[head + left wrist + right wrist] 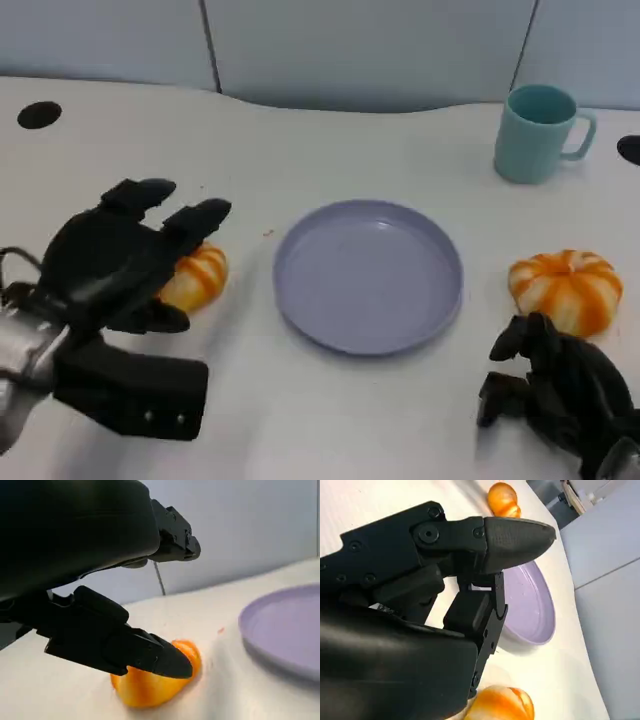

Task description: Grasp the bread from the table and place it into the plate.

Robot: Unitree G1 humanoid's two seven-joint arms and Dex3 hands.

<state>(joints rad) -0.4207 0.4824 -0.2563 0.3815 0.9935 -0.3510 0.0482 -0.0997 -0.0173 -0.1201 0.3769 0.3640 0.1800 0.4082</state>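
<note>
The bread (196,278) sits on the table just under our left hand (115,265) fingers, which are spread wide and hold nothing. We judge we're reaching; next we should close, then carry it to the plate (368,276).

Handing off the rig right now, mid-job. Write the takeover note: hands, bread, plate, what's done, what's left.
Left hand: open, fingers spread over the left bread, not gripping it.
Right hand: holds nothing, fingers curled, just in front of the right bread.
Plate: mid-table between the breads, nothing in it.
Done: left hand is at its bread.
Left: grasp, lift, set it in the plate.
</note>
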